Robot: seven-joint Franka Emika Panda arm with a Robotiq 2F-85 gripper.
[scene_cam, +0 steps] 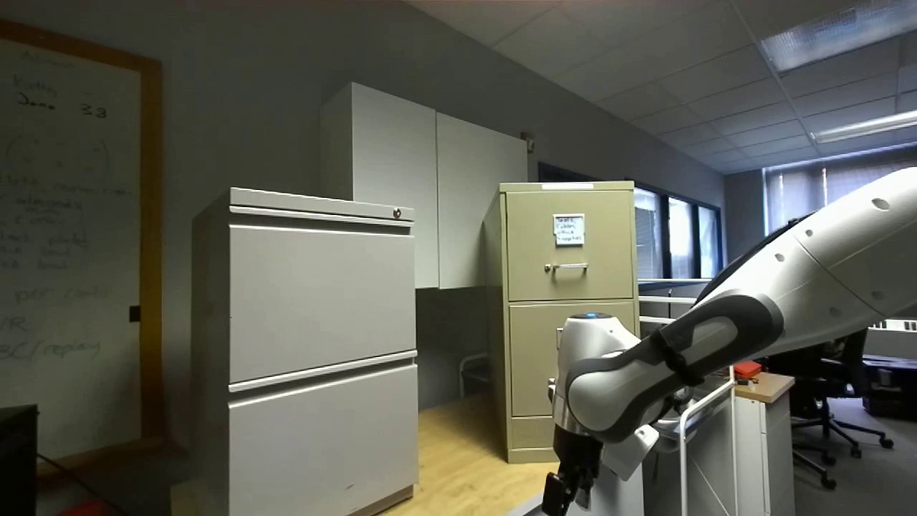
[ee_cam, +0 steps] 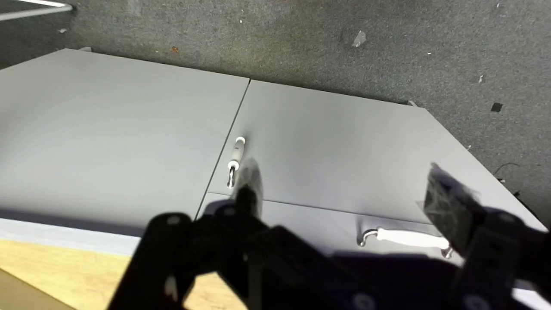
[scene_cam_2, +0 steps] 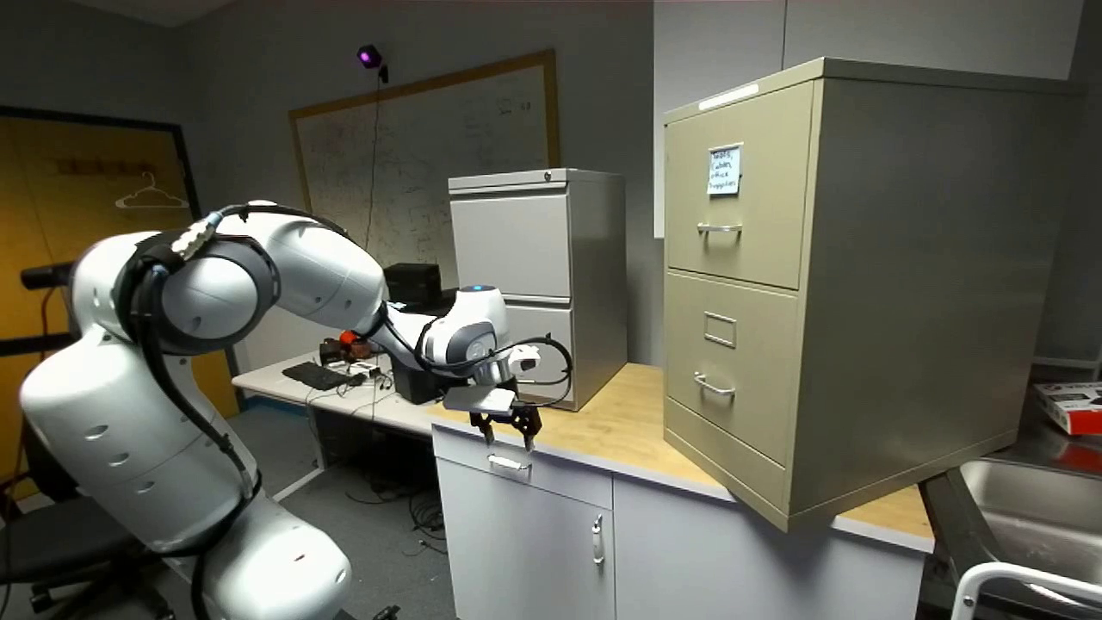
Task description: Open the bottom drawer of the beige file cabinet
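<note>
The beige file cabinet (scene_cam_2: pixel 921 275) stands on the wooden counter, and also shows in an exterior view (scene_cam: pixel 616 251). Its bottom drawer (scene_cam_2: pixel 753 370) sits flush and shut, with a silver handle (scene_cam_2: pixel 714 386) under an empty label frame. In an exterior view my arm partly hides the bottom drawer (scene_cam: pixel 531 358). My gripper (scene_cam_2: pixel 510 441) points down beside the counter's front edge, apart from the cabinet. In the wrist view my gripper (ee_cam: pixel 344 170) is open, its fingers wide apart with nothing between them. The drawer handle does not show in the wrist view.
A grey two-front cabinet (scene_cam: pixel 322 301) stands on the counter (scene_cam_2: pixel 637 413). Below the gripper are a grey base cabinet (scene_cam_2: pixel 525 542), its white drawer handle (ee_cam: pixel 411 237) and its door handle (ee_cam: pixel 236 153). A sink (scene_cam_2: pixel 1033 508) and white rail (scene_cam_2: pixel 1024 577) lie beyond the file cabinet.
</note>
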